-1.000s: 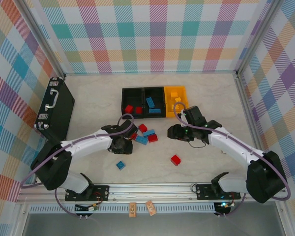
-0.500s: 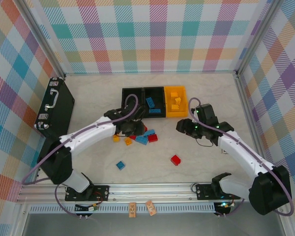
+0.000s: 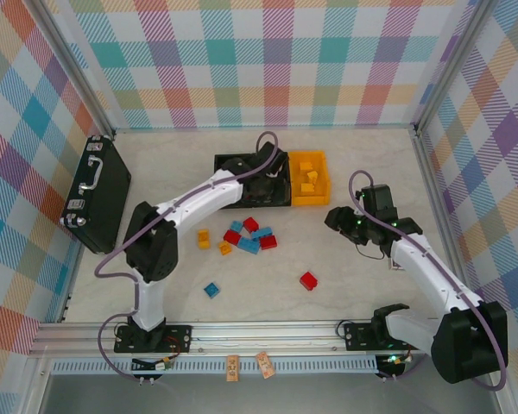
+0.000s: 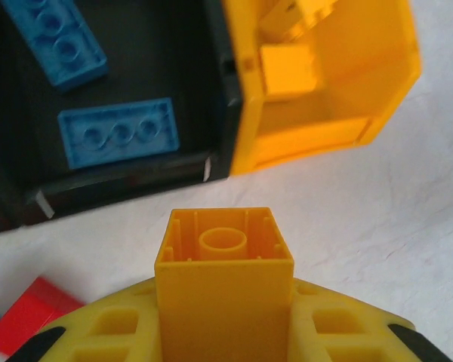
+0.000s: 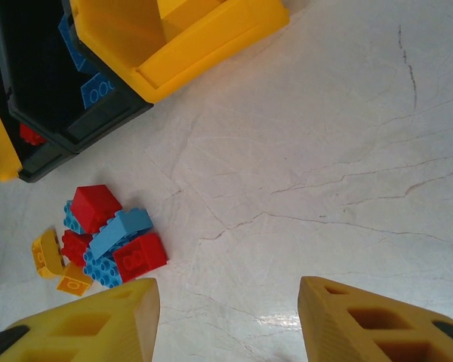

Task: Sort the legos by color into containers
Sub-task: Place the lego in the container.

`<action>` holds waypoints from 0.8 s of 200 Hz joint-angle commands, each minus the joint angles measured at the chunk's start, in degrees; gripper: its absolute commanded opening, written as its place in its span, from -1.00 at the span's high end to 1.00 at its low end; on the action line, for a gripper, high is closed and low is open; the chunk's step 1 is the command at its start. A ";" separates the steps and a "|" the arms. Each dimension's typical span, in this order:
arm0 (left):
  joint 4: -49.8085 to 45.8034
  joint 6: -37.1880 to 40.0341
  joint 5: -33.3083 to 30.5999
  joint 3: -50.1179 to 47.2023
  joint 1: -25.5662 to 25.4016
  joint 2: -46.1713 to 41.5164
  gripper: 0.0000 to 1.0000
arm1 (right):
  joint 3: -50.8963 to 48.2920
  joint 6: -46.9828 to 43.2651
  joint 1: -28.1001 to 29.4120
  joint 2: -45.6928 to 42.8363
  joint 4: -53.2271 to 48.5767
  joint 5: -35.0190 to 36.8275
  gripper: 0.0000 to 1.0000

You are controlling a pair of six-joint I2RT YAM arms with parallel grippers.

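While the left gripper (image 3: pixel 268 171) pinches a yellow brick (image 4: pixel 225 279) just short of the yellow bin (image 4: pixel 347 136), an early release could drop it on the table (image 5: pixel 325 151) or into the adjoining black bin (image 4: pixel 189 68); the right gripper (image 5: pixel 226 317), beside the yellow bin, gapes empty.

Pale marbled tabletop (image 3: pixel 371 164) lies bare toward its far right corner. Three joined plastic bins (image 3: pixel 309 201) block the far centre, a flat black handled case (image 3: pixel 95 194) lines the left edge, and small studded plastic bricks (image 3: pixel 249 245) litter the middle.
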 commanded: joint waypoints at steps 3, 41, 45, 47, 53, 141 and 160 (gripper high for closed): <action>-1.36 1.07 3.21 6.73 -0.69 4.82 0.47 | -1.55 0.70 -0.88 -1.06 0.49 -1.08 -0.04; -2.06 1.07 4.43 16.86 -1.26 12.40 0.47 | -3.05 1.04 -1.95 -2.62 0.60 -0.64 -0.04; -2.00 1.07 4.51 17.83 -1.32 13.11 0.47 | -3.18 1.06 -2.11 -2.68 0.50 -0.64 -0.04; -1.98 1.07 4.52 18.26 -1.26 13.48 0.47 | -3.25 1.02 -2.15 -2.73 0.47 -0.60 -0.04; -1.97 1.08 4.59 19.55 -1.38 14.55 0.47 | -3.47 1.15 -2.45 -2.81 0.45 -0.55 -0.04; -3.60 -3.64 7.13 40.79 -1.42 31.05 0.42 | -5.23 -0.06 -4.40 -3.30 0.40 -1.78 -0.05; -2.83 -3.91 7.33 40.77 -1.44 31.76 0.39 | -5.26 -0.53 -4.82 -3.39 0.29 -1.94 -0.05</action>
